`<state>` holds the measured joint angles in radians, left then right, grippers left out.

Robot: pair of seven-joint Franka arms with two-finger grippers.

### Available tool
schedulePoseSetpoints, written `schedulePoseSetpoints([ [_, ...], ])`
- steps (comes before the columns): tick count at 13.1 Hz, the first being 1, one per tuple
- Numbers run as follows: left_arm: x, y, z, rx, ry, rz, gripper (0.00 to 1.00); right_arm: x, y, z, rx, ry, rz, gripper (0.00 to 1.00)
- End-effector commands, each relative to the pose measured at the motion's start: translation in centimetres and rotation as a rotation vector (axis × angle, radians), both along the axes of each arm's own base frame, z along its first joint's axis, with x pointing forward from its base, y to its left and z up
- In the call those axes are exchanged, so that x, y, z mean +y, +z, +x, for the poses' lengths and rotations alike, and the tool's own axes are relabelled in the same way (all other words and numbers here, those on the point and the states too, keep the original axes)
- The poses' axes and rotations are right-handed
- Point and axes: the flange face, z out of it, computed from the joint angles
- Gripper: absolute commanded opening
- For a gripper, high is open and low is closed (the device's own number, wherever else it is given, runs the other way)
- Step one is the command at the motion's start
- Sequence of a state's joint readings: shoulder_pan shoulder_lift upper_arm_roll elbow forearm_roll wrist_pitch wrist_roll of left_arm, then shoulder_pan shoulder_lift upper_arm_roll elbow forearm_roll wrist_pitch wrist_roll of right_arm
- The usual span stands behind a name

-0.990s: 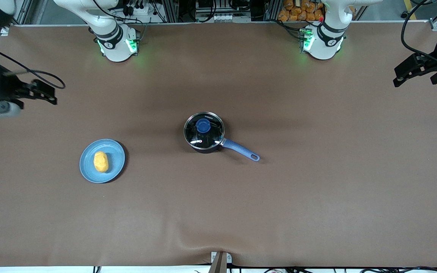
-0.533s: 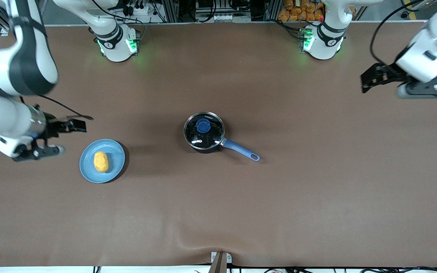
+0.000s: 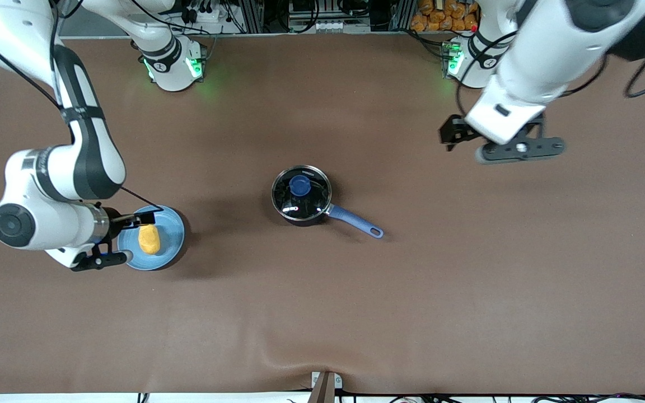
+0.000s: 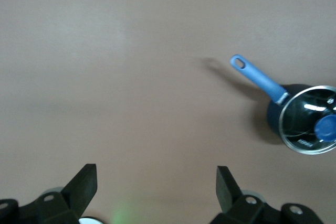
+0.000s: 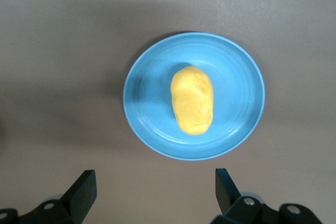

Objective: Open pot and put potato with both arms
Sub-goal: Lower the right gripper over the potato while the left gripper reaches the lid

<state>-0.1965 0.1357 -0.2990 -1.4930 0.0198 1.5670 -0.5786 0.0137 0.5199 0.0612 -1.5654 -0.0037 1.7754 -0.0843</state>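
The black pot (image 3: 300,196) stands mid-table with its glass lid on; the lid has a blue knob (image 3: 299,185). Its blue handle (image 3: 356,223) points toward the left arm's end and the front camera. The pot also shows in the left wrist view (image 4: 307,124). The yellow-orange potato (image 3: 149,239) lies on a light-blue plate (image 3: 172,235) toward the right arm's end; it also shows in the right wrist view (image 5: 192,99). My right gripper (image 3: 99,259) (image 5: 155,179) is open and empty, up over the table beside the plate. My left gripper (image 3: 518,149) (image 4: 156,174) is open and empty, over bare table toward the left arm's end.
The brown table mat (image 3: 468,291) has a small bulge at its front edge, near a metal bracket (image 3: 325,386). Both arm bases (image 3: 174,64) stand along the back edge, with cables and racks past it.
Both arms swung in from the table's ends. My right gripper came down beside the plate. My left gripper moved toward the pot. Pot, lid and potato have not moved.
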Motion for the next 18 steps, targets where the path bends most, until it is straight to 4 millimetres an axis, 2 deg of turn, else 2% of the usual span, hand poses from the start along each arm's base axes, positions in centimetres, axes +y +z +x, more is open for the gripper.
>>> schedulePoseSetpoints([
  [1, -3.7, -1.3, -0.1, -0.016, 0.044, 0.007, 1.0, -1.3, -5.3, 0.4, 0.057, 0.001, -0.004, 1.0],
  [3, -6.1, -2.6, -0.5, -0.014, 0.058, 0.004, 1.0, -1.4, -8.8, 0.2, 0.074, -0.001, -0.002, 1.0],
  [5, -8.1, -4.2, -0.9, -0.028, 0.063, 0.039, 1.0, -1.4, -10.7, -0.2, 0.038, -0.001, 0.001, 1.0],
  [7, -11.0, -5.9, -1.8, -0.04, 0.078, 0.078, 1.0, -1.1, -10.8, -0.3, 0.031, 0.005, 0.0, 1.0],
  [9, -13.1, -7.0, -1.9, -0.04, 0.103, 0.068, 1.0, -1.3, -10.9, 0.1, 0.004, 0.01, -0.006, 1.0],
  [18, -20.8, -13.0, -3.4, -0.073, 0.138, 0.012, 1.0, -1.6, -11.4, 0.4, -0.021, -0.016, -0.006, 1.0],
])
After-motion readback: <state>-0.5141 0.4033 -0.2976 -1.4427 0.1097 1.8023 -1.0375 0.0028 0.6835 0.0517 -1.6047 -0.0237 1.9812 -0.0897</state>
